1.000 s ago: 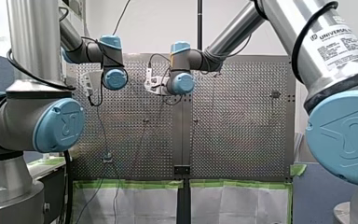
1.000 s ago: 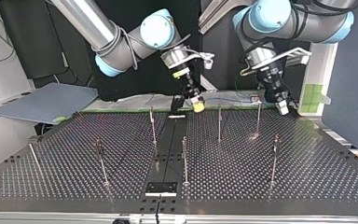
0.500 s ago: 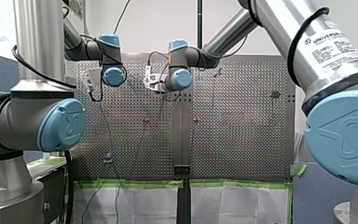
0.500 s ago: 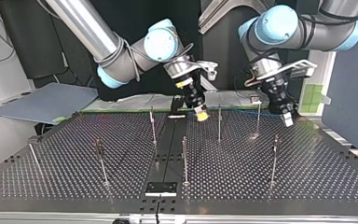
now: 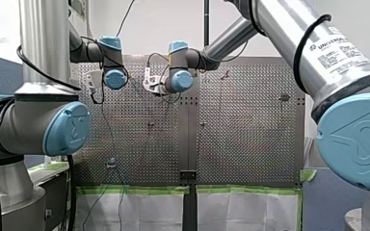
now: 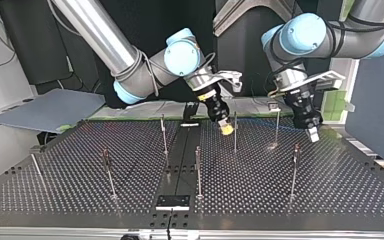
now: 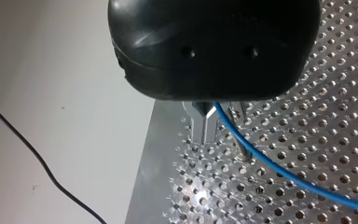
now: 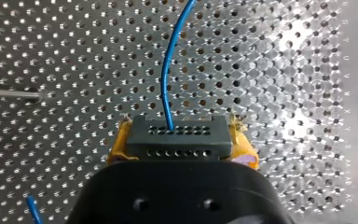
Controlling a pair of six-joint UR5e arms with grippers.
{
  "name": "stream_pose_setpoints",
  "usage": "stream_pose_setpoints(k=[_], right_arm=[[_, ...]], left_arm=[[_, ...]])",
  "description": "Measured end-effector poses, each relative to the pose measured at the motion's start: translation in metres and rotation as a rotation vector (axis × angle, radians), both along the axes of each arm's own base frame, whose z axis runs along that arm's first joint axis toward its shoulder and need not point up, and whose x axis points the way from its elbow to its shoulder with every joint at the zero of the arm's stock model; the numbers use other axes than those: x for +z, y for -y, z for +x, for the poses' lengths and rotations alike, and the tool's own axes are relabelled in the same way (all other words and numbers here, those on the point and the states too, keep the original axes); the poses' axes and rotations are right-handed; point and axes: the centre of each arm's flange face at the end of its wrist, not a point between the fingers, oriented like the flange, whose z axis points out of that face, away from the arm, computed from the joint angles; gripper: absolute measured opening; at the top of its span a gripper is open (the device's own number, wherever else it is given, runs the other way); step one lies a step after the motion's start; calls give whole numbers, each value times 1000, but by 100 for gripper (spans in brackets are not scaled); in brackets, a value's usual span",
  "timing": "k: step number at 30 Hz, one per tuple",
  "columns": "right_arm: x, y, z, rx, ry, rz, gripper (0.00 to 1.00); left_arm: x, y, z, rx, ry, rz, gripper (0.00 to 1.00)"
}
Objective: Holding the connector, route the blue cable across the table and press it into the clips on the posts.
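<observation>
Cable strung between both grippers, "UNIVERSAL" legible on right arm (image 5: 339, 45).
Right gripper (image 8: 181, 150) clamped on connector (image 8: 177, 137), cable (image 8: 168, 70) running out over table (image 8: 284, 93) – left gripper (image 7: 207, 125) pinched shut on cable, plain only in wrist views.

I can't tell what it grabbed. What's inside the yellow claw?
My right claw pinches a black connector with rows of small holes; the blue cable comes out of it. The claw's black body hides the connector's rear.
</observation>
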Motion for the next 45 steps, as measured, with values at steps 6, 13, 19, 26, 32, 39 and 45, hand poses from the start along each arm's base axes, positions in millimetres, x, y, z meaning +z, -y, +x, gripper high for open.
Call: stream_pose_setpoints(k=[6,13,19,26,32,39,45], right_arm=[[19,8,7,-2,31,-23,0],[32,14,15,11,44,-33,0],[46,20,23,19,64,-50,0],[62,28,30,16,94,-76,0],[72,37,36,13,116,-97,0],[86,44,43,9,143,-122,0],[108,51,45,2,178,-154,0]], left_arm=[[-8,-6,8,8,-9,-3,0],[-5,-12,13,6,13,-9,0],[-1,-18,21,-11,27,-7,0],[-1,-25,35,-11,31,-8,0],[-5,-33,47,-12,32,-10,0],[-1,-44,65,-28,60,-13,0],[-9,-51,82,-47,54,-21,0]])
